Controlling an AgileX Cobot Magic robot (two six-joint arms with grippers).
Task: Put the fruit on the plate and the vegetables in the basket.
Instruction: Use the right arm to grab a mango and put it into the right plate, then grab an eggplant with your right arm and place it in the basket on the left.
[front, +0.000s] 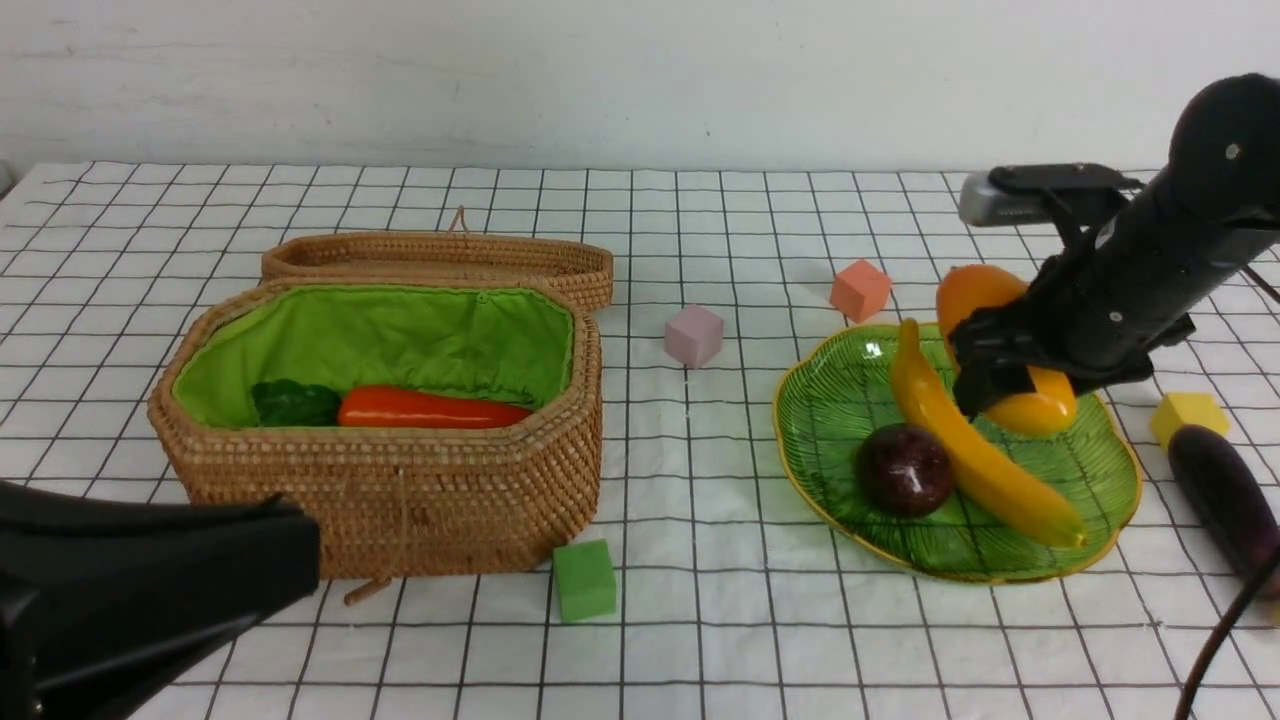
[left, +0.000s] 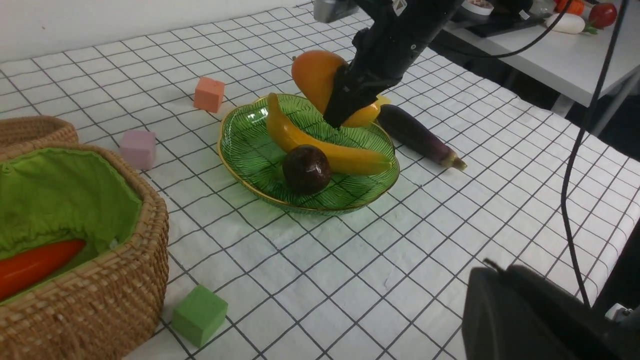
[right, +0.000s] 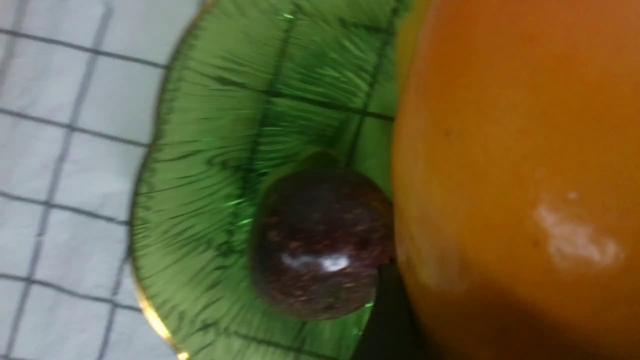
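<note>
My right gripper (front: 990, 385) is shut on the orange-yellow mango (front: 975, 290) and holds it tilted over the far side of the green plate (front: 830, 420). The mango fills the right side of the right wrist view (right: 515, 150). The banana (front: 975, 455) and the maroon ball (front: 903, 469) lie in the plate. The carrot (front: 430, 408) lies in the green-lined basket (front: 400, 490), its dark leaves to the left. The eggplant (front: 1220, 490) lies on the cloth to the right of the plate. No gourd shows. My left gripper (front: 300, 560) is a dark shape low at the front left, its jaws hidden.
The basket's lid (front: 440, 255) lies open behind it. Foam cubes sit on the checked cloth: pink (front: 693, 335), salmon (front: 860, 290), green (front: 584, 579) and yellow (front: 1187, 414) next to the eggplant. A cable hangs at the front right (front: 1215, 640).
</note>
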